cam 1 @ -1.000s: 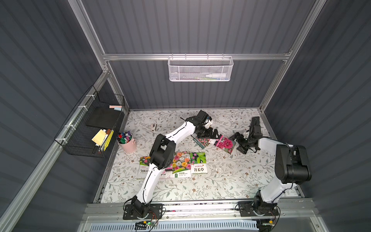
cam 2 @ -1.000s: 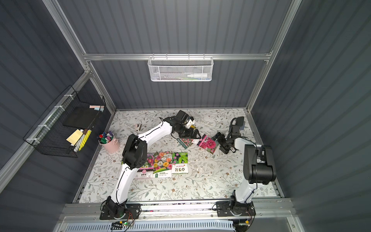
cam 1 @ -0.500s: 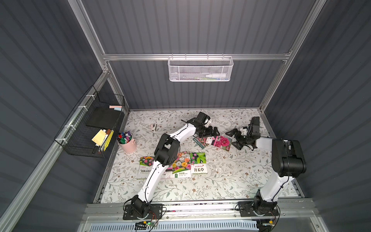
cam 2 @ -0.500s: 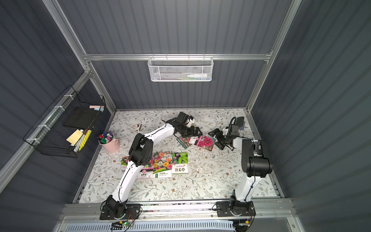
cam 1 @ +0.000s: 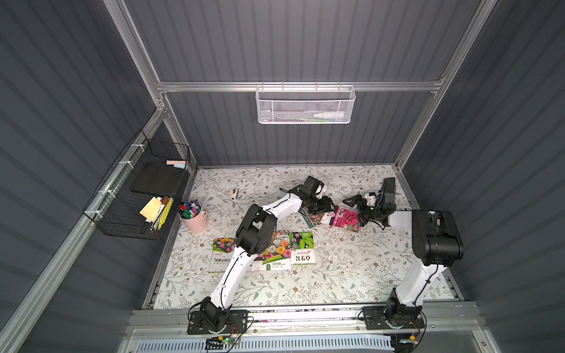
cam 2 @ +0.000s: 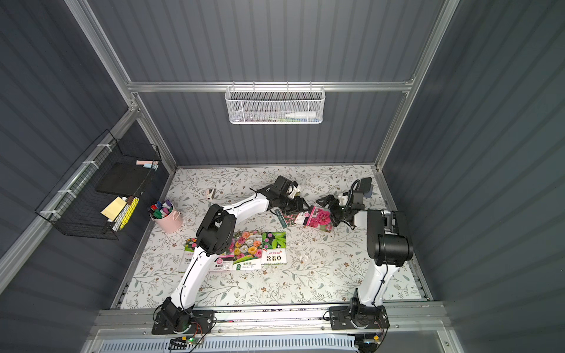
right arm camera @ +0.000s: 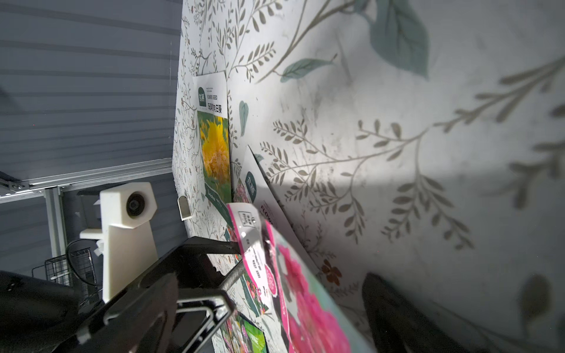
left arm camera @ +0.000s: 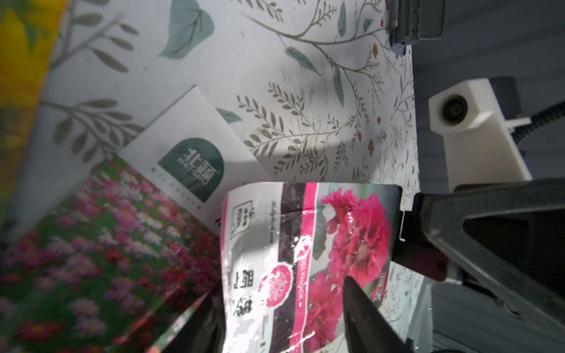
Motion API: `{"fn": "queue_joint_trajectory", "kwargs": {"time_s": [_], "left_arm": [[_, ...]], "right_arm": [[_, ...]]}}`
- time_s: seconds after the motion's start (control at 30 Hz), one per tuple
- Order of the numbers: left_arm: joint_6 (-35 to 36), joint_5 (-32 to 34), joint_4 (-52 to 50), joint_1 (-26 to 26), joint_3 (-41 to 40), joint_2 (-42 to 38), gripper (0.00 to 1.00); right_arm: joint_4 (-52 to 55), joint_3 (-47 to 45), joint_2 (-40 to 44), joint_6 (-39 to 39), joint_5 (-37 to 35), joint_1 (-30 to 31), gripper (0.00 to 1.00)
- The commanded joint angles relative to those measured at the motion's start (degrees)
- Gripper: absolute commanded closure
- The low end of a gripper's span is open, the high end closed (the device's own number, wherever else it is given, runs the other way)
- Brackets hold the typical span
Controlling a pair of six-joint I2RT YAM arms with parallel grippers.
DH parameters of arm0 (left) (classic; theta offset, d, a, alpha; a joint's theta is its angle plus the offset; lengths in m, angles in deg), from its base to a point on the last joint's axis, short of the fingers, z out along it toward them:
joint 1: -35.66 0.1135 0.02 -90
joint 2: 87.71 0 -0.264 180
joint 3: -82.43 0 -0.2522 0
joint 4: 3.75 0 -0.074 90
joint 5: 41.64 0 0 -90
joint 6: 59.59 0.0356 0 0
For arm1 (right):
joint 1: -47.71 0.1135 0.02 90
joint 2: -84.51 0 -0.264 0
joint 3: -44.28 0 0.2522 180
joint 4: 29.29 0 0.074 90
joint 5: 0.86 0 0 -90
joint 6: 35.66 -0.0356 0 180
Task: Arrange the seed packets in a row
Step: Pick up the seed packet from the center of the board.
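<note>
Operator: Since one second ago, the right gripper (cam 1: 357, 211) has drawn in toward the left gripper (cam 1: 327, 207). Both now meet at the pink packet (cam 1: 347, 218). The front row (cam 1: 276, 250) has not moved.

Inspector: Report the left gripper.

Operator: Its fingers (left arm camera: 367, 321) are partly closed, one on each side of the pink packet's (left arm camera: 305, 244) white label end. The views do not confirm whether they actually press on it.

Inspector: And the right gripper?

Operator: Its jaws are spread wide, with nothing clamped. The flower end of the pink packet (right arm camera: 293, 290) lies between them. In the right wrist view, one finger (right arm camera: 397, 321) sits on the table side of the packet.

Inspector: Where is the pink packet?

Operator: It is toward the rear centre of the floral table (cam 1: 351, 269), between the two grippers. It is tilted off the surface, not flat. Its label end overlaps the meadow packet (left arm camera: 122, 244), which lies flat.

Inspector: What about the remaining packets?

Operator: The yellow-flower packet (right arm camera: 214, 146) lies flat just beside the meadow packet. Four packets lie side by side in the front row, edges touching. The left arm (cam 1: 241, 262) crosses over the row and partly covers it. In both top views, the row (cam 2: 247, 247) is well apart from the pink packet (cam 2: 319, 218).
</note>
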Motion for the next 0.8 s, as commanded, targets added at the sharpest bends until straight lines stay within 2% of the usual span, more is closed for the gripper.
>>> {"fn": "queue_joint_trajectory", "kwargs": {"time_s": [0.0, 0.13, 0.27, 0.43, 0.57, 0.67, 0.77], "left_arm": [[-0.7, -2.3, -0.2, -0.3, -0.1, -3.9, 0.66], [-3.7, -2.9, 3.3, -0.3, -1.3, -4.5, 0.87], [-6.1, -3.5, 5.7, -0.3, -2.2, -4.8, 1.0], [-5.2, -3.3, 6.3, -0.3, -5.3, -7.5, 1.0], [-1.2, 2.0, 6.1, -0.3, -10.9, -12.3, 1.0], [0.8, 6.0, 6.6, -0.3, -13.9, -15.5, 1.0], [1.7, 9.0, 8.8, -0.3, -16.8, -17.9, 1.0]], "right_arm": [[2.6, -3.7, -0.8, -2.5, -1.1, 0.3, 0.06], [2.8, -4.3, 1.4, -1.9, -0.2, 0.3, 0.06], [3.0, -4.9, 3.0, -1.7, 0.4, 0.2, 0.06], [3.3, -5.6, 4.9, -1.4, 1.1, 0.2, 0.06], [6.1, -6.4, 6.8, -0.9, -0.4, -0.7, 0.02], [10.9, -7.7, 11.4, 0.2, -6.1, -1.6, 0.01], [20.9, -6.6, 17.6, 2.1, -13.8, -1.8, 0.01]]}}
